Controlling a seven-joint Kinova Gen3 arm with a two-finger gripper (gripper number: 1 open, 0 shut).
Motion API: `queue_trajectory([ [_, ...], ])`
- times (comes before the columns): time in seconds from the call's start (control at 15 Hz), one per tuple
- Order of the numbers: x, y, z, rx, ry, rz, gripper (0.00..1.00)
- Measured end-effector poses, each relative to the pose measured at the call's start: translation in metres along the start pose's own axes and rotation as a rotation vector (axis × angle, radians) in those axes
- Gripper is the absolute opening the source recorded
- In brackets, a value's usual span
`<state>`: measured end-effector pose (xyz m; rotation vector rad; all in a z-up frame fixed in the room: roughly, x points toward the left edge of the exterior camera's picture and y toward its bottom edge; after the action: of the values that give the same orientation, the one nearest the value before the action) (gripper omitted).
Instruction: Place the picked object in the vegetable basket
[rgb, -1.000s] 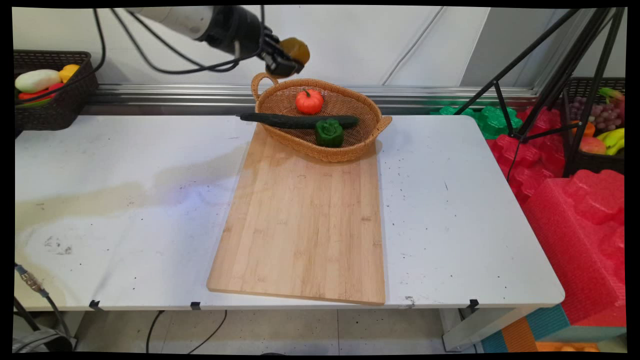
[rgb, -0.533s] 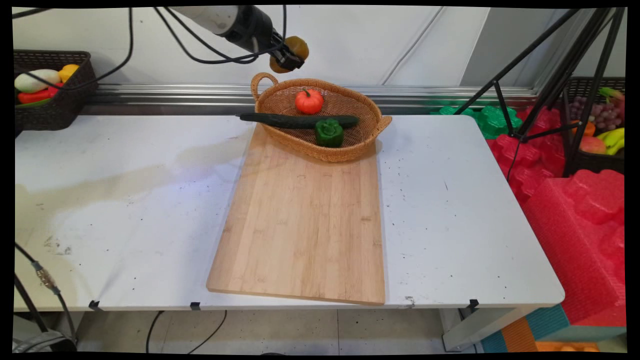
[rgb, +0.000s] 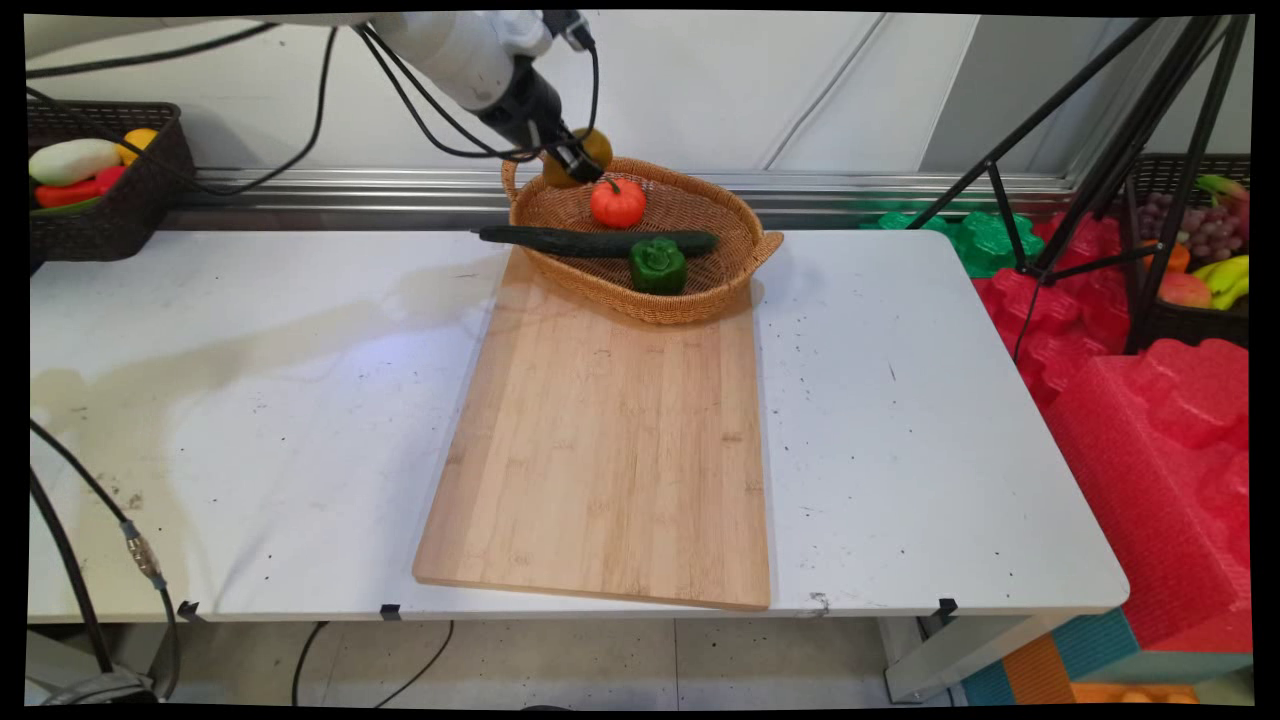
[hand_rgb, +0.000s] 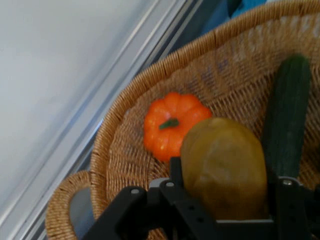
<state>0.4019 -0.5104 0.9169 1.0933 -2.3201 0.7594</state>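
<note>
**Gripper holding a brown potato at the wicker basket's far rim**

While the white arm is reaching in from the upper left with black cables hanging from it, the black two-finger gripper (rgb: 572, 160) is clamping a brownish-yellow oval potato (rgb: 590, 148) between its fingers, closed just to the potato's width. In the hand view the potato (hand_rgb: 223, 167) is sitting between the two black fingers (hand_rgb: 176, 172), filling the gap between them.

The potato is hanging at the far left rim of the oval woven wicker basket (rgb: 700, 295), near its looped left handle. Inside the basket, a small orange pumpkin with a green stem (rgb: 618, 203) is lying just beside the gripper, on its right in the main view. A long dark green cucumber (rgb: 560, 240) is lying across the basket with its left end poking out over the rim, and a green bell pepper (rgb: 658, 266) is sitting against the near wall, touching the cucumber.

The basket is resting on the far end of a long pale wooden cutting board (rgb: 610, 440), which is lying on the white table (rgb: 250, 400). A dark woven bin of mixed produce (rgb: 110, 215) is standing at the table's far left corner.
</note>
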Motion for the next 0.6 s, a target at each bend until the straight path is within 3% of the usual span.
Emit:
queue_trajectory([
  [0.27,-0.010,-0.008,0.038,-0.015,-0.064,-0.009,0.00],
  [0.6,-0.019,-0.013,0.061,-0.026,-0.102,-0.010,0.00],
])
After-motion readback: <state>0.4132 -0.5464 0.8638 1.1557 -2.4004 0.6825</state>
